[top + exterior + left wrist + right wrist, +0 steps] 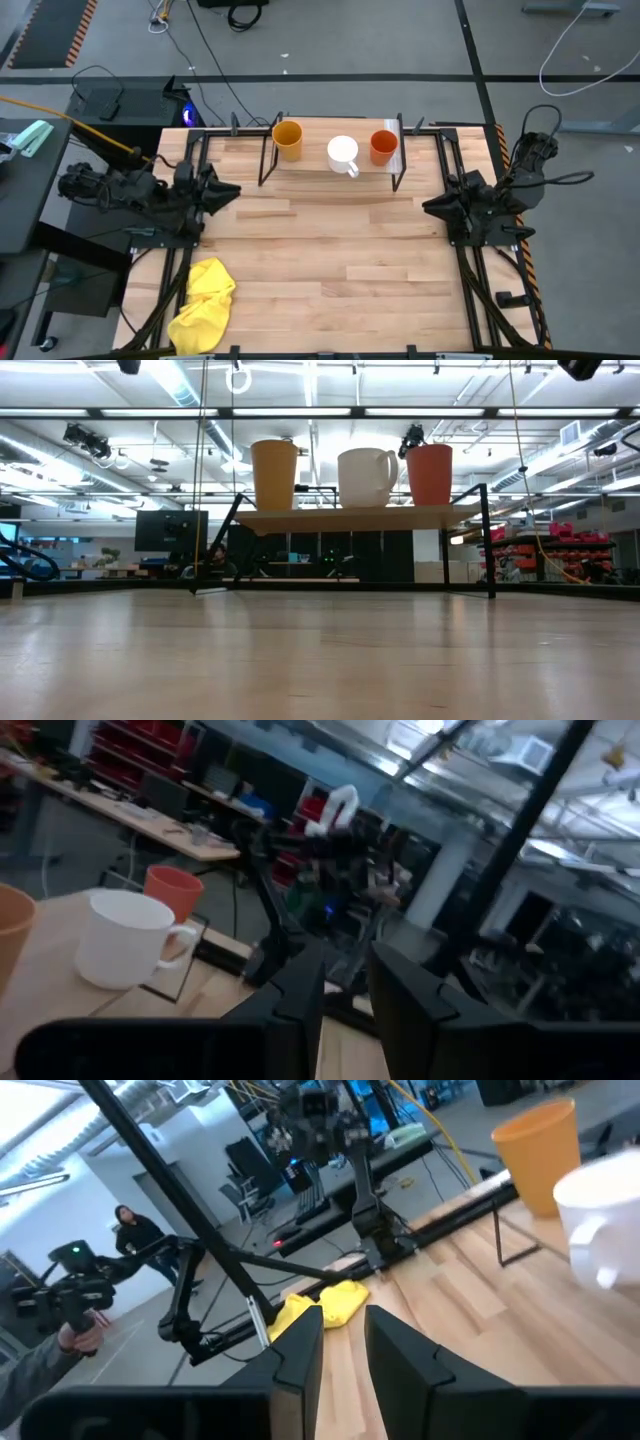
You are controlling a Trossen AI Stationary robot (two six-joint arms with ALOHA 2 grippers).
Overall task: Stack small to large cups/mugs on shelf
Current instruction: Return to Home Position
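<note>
Looking down from above, the shelf point(315, 160) stands at the top centre of the table point(320, 260) with all three vessels in a row on it. The yellow cup point(287, 139) is at the left end, the white mug point(343, 152) is in the middle, and the red cup point(383, 146) is at the right end on the pale strip point(386, 166). The left gripper point(228, 191) rests at the middle left of the frame and the right gripper point(432, 207) at the middle right. Both are well apart from the shelf and hold nothing. A yellow cloth point(203, 305) lies crumpled at the lower left.

At table height, the shelf point(350, 517) shows on thin black legs in the upper middle of the frame. The yellow cup point(274, 475), white mug point(363, 478) and red cup point(430, 474) stand upright on it from left to right, each apart from its neighbour.

In the left wrist view, the left gripper point(345, 985) fills the bottom centre. Its fingers point(300, 1005) are drawn close, with only a narrow gap and nothing between them. The white mug point(125, 940) and red cup point(175, 890) sit at the left, and the yellow cup point(12, 935) is cut off by the left edge.

In the right wrist view, the right gripper point(343, 1342) looks the same: a slim gap between its fingers point(298, 1360), and empty. The yellow cup point(540, 1155) and white mug point(605, 1205) are at the upper right, and the yellow cloth point(320, 1302) is at the centre. A person point(135, 1235) stands far back at the left.
</note>
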